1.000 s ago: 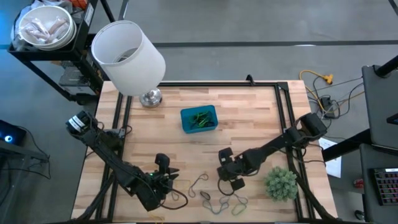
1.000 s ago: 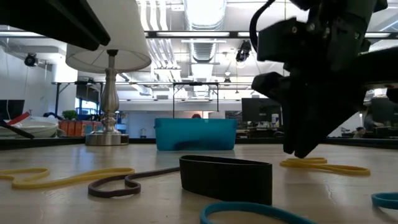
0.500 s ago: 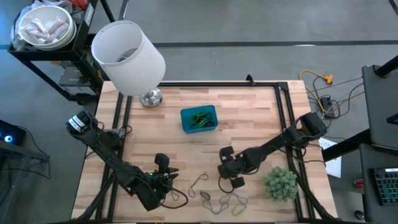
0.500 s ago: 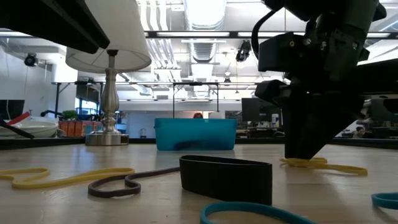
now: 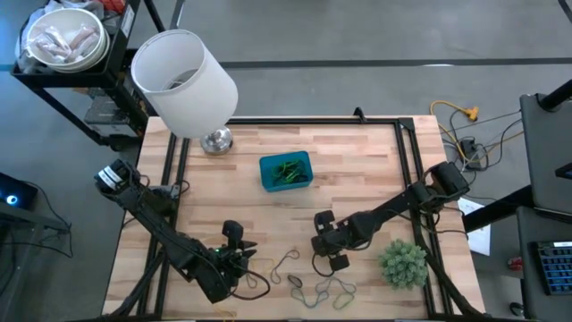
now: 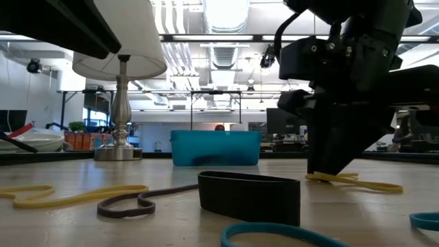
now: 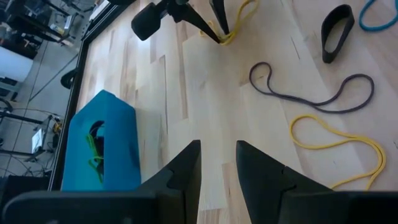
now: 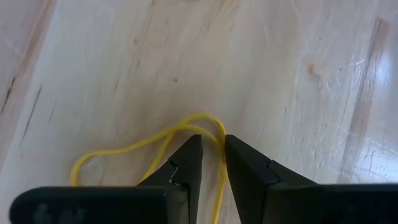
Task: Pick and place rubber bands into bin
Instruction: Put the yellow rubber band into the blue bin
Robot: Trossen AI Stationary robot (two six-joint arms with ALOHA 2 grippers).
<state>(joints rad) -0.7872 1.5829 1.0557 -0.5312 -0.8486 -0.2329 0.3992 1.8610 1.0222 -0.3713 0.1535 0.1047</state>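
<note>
Right hand (image 8: 211, 163) is down at the counter (image 5: 357, 170), near its front edge, tips on a yellow rubber band (image 8: 149, 144). In the right wrist view the two fingers (image 8: 186, 163) stand a narrow gap apart with one strand of the yellow loop passing between them; whether the strand is actually pinched cannot be told. In the low view the same hand (image 6: 322, 168) meets the yellow band (image 6: 357, 182) at the wood.

Change against the earlier frames: in the low view the right hand has shifted a little leftward and sits lower, its tip now on the near end of the yellow band rather than above it. In the high view the hand (image 5: 332, 261) has barely moved.

Left hand (image 7: 217, 165) waits near the counter's front left corner, unchanged in place; its fingers are slightly apart and hold nothing.

The bin (image 5: 286, 171) sits mid-counter toward the back, a few green bands lying inside it. Loose rubber bands (image 5: 317, 288) remain scattered at the front of the counter, between the two hands: yellow, dark grey, blue. A wide dark band (image 6: 248, 197) stands on edge in the low view.

Lamp (image 5: 183, 82) at back left, green plant ball (image 5: 404, 264) at front right; both unmoved.
</note>
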